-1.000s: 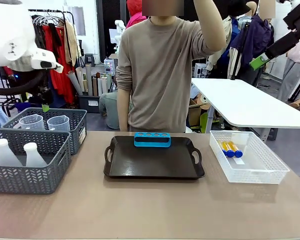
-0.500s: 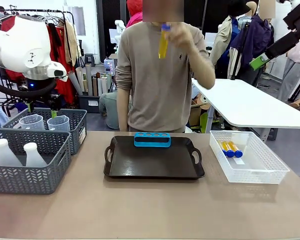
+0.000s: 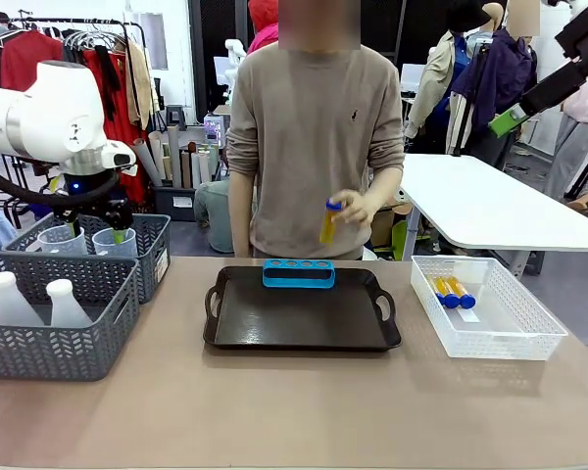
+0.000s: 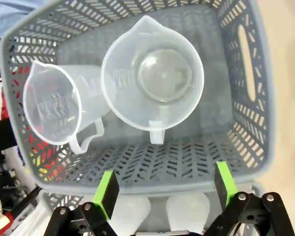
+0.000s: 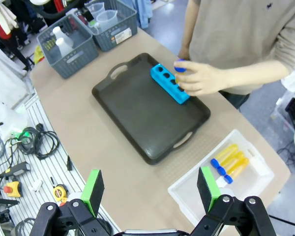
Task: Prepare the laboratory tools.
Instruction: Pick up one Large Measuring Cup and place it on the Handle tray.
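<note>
Far left: left jaws wide apart, empty, above two clear beakers (image 4: 152,78) in the rear grey basket (image 3: 157,245); two white flasks (image 3: 67,305) upright in the nearer basket (image 3: 49,348). Centre: black tray (image 3: 304,323) with blue rack (image 3: 299,273), person's hand (image 3: 358,208) holding one yellow tube (image 3: 330,221) just above it. Right: other tubes (image 3: 451,291) lying in white mesh basket (image 3: 510,333); right jaws apart, empty, high over the counter (image 3: 274,411).
</note>
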Controlling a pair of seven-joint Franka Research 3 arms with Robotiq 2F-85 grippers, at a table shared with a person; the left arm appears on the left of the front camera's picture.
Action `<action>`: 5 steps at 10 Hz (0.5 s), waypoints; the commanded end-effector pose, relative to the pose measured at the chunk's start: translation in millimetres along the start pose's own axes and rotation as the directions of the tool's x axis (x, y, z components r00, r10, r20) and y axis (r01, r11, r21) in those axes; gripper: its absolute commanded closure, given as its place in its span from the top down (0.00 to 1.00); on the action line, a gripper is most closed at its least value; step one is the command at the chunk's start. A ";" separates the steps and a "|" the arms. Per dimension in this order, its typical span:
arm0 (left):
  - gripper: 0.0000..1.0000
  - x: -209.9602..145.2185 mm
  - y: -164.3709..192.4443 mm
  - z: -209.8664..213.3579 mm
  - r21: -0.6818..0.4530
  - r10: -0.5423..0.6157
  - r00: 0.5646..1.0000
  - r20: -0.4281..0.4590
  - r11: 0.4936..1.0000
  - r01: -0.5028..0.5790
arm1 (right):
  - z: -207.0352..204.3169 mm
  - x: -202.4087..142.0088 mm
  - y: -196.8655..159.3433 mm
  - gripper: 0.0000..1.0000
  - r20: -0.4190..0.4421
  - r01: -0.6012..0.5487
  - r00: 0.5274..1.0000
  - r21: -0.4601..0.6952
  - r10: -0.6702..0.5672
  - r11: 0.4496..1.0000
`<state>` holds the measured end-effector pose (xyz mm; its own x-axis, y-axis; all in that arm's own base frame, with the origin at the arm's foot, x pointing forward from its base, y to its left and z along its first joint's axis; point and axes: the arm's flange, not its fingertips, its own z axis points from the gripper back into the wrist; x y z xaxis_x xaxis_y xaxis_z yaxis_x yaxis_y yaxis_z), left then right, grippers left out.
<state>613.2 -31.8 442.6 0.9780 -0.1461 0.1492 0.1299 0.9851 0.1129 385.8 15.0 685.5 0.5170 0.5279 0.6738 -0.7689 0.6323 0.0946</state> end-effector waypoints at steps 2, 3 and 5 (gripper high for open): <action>1.00 7.6 18.4 -24.3 -0.027 -0.008 0.999 0.038 1.000 0.009 | 0.8 1.7 0.8 1.00 0.007 0.008 1.000 0.005 -0.008 1.000; 1.00 9.7 20.6 -33.7 -0.052 -0.022 0.999 0.049 0.998 0.025 | 0.8 1.7 0.8 1.00 0.007 0.008 1.000 0.005 -0.008 1.000; 1.00 16.1 21.1 -50.2 -0.089 -0.055 0.995 0.081 0.994 0.062 | 0.8 1.7 0.8 1.00 0.007 0.008 1.000 0.005 -0.008 1.000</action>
<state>635.1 -12.5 401.4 0.9622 -0.1815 0.2029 0.1694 0.9827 0.0754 385.9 14.9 685.5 0.5171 0.5279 0.6737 -0.7689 0.6323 0.0947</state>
